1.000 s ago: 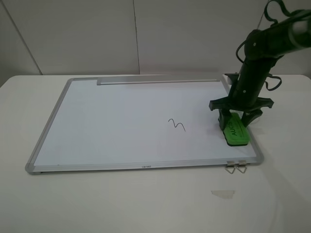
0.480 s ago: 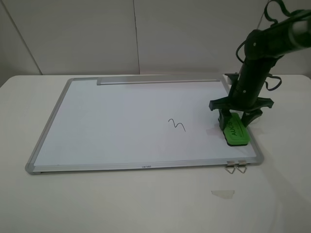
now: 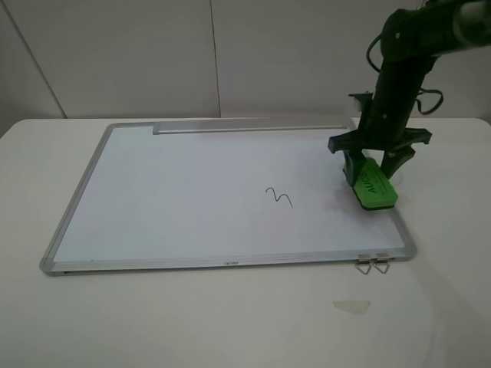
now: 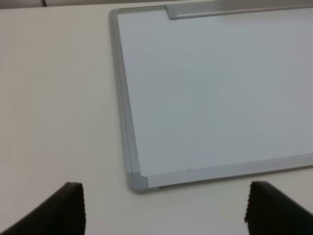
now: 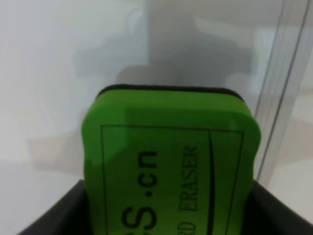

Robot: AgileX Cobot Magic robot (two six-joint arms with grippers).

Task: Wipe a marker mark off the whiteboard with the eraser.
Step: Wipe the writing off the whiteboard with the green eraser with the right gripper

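Exterior high: right claw is clamping the eraser over the whiteboard edge; next move is likely carrying it left onto the marker mark.

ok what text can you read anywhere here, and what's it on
"S.cn": on the eraser, with the start cut off.
"RD ERASER": also on the eraser, with the first word cut off.
Tiny print on the near frame of the whiteboard: too small to read.
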